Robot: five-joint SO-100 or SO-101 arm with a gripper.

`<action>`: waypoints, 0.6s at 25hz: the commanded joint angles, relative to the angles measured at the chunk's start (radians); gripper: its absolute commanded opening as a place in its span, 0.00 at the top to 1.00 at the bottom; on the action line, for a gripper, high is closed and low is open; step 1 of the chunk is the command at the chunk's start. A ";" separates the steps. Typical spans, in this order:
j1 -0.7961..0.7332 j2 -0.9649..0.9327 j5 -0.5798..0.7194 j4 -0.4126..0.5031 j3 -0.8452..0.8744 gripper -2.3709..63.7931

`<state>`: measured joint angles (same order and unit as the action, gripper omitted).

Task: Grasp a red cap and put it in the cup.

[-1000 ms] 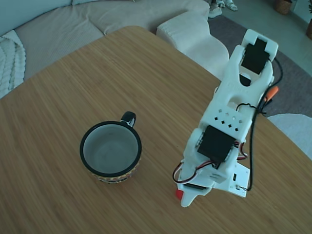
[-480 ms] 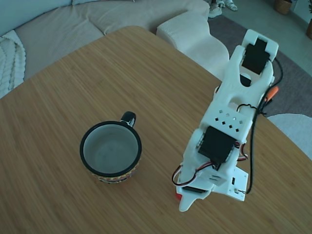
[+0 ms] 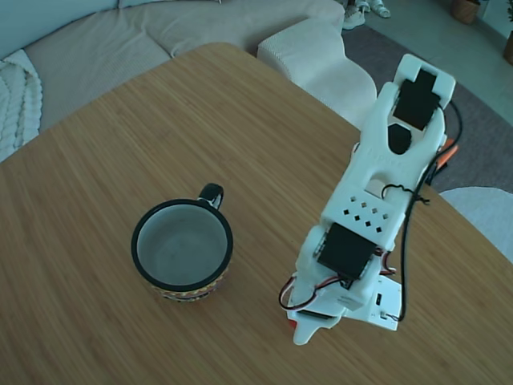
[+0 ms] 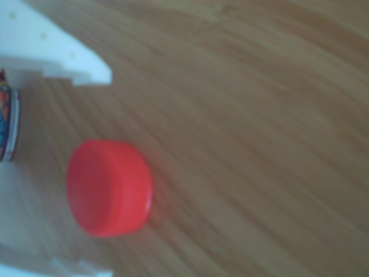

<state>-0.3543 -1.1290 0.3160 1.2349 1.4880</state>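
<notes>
The red cap (image 4: 109,187) lies flat on the wooden table between the two white fingers (image 4: 57,52) of my gripper (image 4: 106,173), which is open around it. There is a gap to the upper finger, and the lower finger is close to the cap's edge. In the fixed view my gripper (image 3: 300,330) points down at the table's near edge, and only a red sliver of the cap (image 3: 292,323) shows beside it. The cup (image 3: 182,250), black-rimmed with a black handle and a patterned band, stands upright and empty to the left of the gripper. Its patterned side (image 4: 7,121) shows at the left edge of the other view.
The wooden table (image 3: 160,120) carries only the cup, the cap and the arm's base at the right. A beige sofa (image 3: 96,40) and cushions stand beyond the far edge. An orange clamp handle (image 3: 446,148) peeks out behind the arm.
The arm has leaned lower and slightly left over the cap, which now shows less in the fixed view. The cup has not moved.
</notes>
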 commanded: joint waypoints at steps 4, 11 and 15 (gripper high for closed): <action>0.002 -0.011 0.003 -0.015 -0.015 0.36; 0.003 -0.009 0.003 -0.021 0.000 0.36; 0.005 -0.009 0.003 -0.029 0.011 0.36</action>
<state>-0.3559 -1.1213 0.3160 1.2118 1.5002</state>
